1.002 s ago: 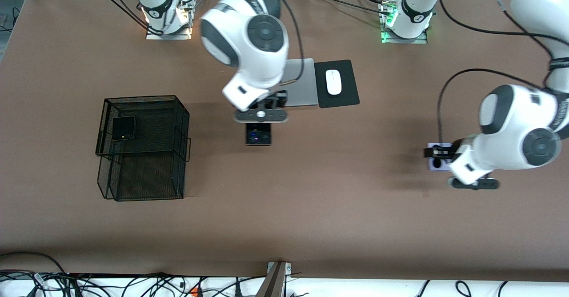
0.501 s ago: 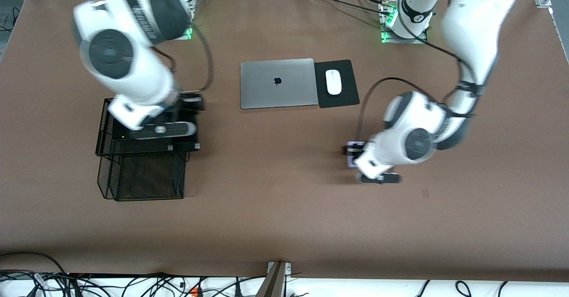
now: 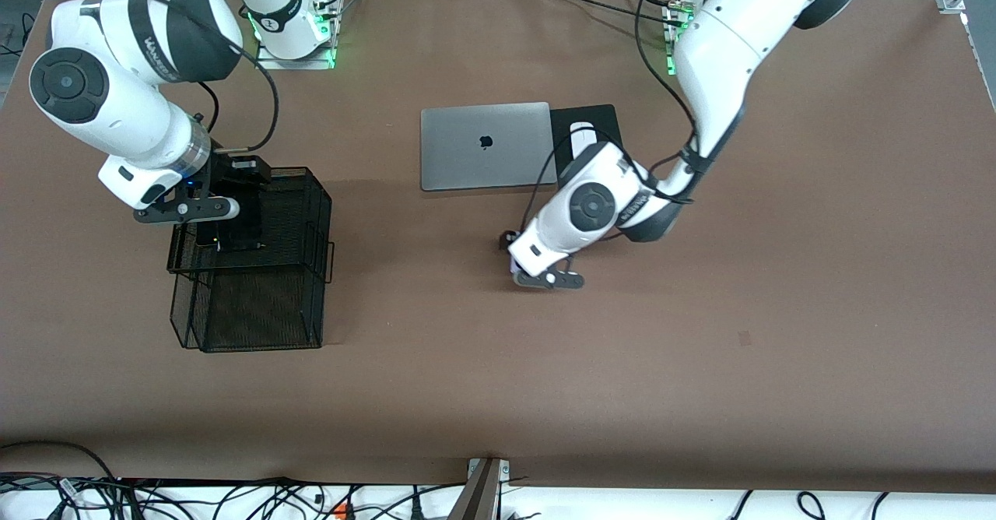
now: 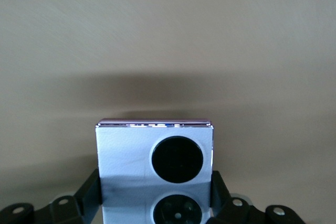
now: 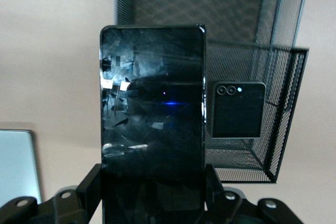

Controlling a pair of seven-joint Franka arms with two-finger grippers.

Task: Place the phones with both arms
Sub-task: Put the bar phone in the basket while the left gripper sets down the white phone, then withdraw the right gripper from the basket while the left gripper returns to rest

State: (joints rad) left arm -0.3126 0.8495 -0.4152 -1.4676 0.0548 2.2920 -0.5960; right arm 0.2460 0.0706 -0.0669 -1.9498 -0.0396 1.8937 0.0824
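At the left of the front view, over the upper tier of the black wire basket (image 3: 311, 216), the right gripper (image 3: 226, 216) was recorded, its fingers clamped on the long slim black phone (image 5: 152, 103). That phone was held upright above the basket and had not yet been set down. One small square black folded phone (image 5: 237, 109) was already lying on the basket's upper tier, seen in the right wrist view just beside the held slab; in the front view it was almost wholly covered by the gripper.

Near the centre of the front view, below the silver laptop (image 3: 482, 145), the left gripper (image 3: 515, 259) was recorded over bare brown table (image 3: 700, 364). Its fingers were clamped on the lavender-white phone (image 4: 155, 156), whose two round black lenses were shown plainly in the left wrist view. That phone was carried in the air, well apart from the basket.

A white mouse (image 3: 580, 132) on a black pad (image 3: 603, 115) was noted at the upper centre, partly covered by the left arm; neither item was touched.

Progress was judged as follows: one phone placed, one poised over the basket for release, one in carriage toward the bare table. Two placements were judged outstanding. Which tier was meant for the long black phone could not be told.
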